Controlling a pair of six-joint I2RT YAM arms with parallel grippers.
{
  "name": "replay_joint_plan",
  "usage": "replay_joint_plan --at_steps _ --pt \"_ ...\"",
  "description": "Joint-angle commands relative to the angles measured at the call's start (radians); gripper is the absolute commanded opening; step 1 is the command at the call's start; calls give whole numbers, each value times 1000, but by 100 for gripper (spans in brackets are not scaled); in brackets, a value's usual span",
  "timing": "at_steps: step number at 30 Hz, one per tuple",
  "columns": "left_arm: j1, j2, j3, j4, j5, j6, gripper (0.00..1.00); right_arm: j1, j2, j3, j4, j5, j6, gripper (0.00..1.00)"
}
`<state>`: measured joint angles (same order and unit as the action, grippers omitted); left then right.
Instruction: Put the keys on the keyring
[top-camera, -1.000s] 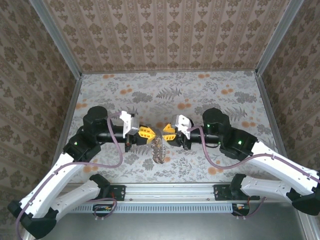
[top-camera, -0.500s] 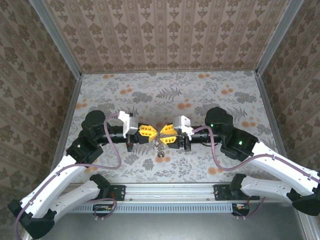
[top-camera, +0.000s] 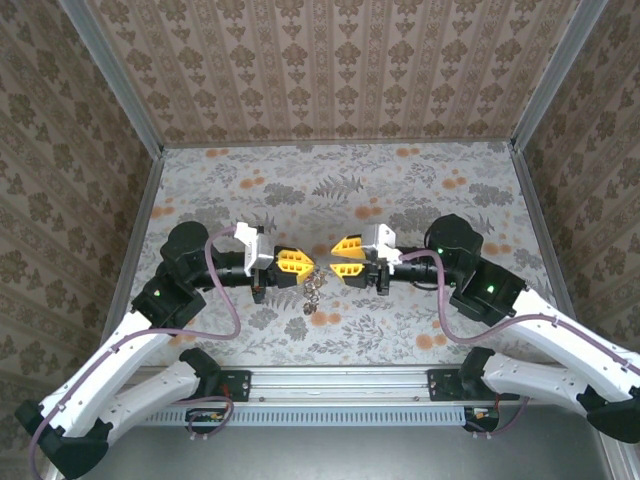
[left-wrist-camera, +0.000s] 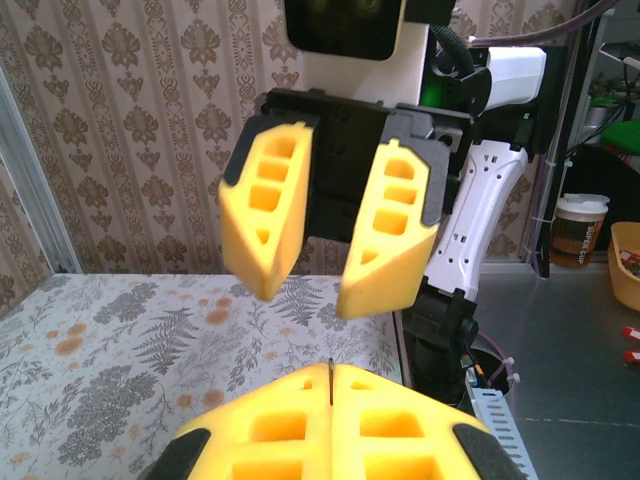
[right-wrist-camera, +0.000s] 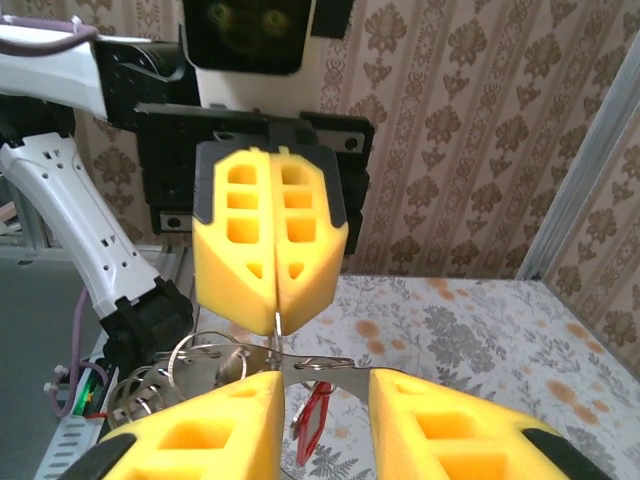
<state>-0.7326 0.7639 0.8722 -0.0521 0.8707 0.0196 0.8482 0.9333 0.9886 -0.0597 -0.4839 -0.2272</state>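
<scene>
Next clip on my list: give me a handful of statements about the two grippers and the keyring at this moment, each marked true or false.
1. The left gripper is shut, pinching the keyring at its tips. True.
2. The right gripper is clamped shut. False: its fingers stand apart with nothing between them.
3. The keyring lies flat on the table. False: it hangs in the air from the left gripper's tips.
4. A small red piece dangles under the keyring. True.

Keyring (top-camera: 313, 292) beneath the left jaws, above the table (top-camera: 300, 180).
</scene>
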Motion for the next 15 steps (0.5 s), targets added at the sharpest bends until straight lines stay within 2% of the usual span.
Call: replay_joint_plan --at_steps 1,8,15 --pt "-8 -3 24 36 25 -11 0 -3 24 28 1 -48 19 30" --pt "-11 11 32 31 22 -4 0 -3 56 40 -7 -128 14 30" --pt "-11 21 38 36 24 -4 0 -3 64 30 14 -121 19 30"
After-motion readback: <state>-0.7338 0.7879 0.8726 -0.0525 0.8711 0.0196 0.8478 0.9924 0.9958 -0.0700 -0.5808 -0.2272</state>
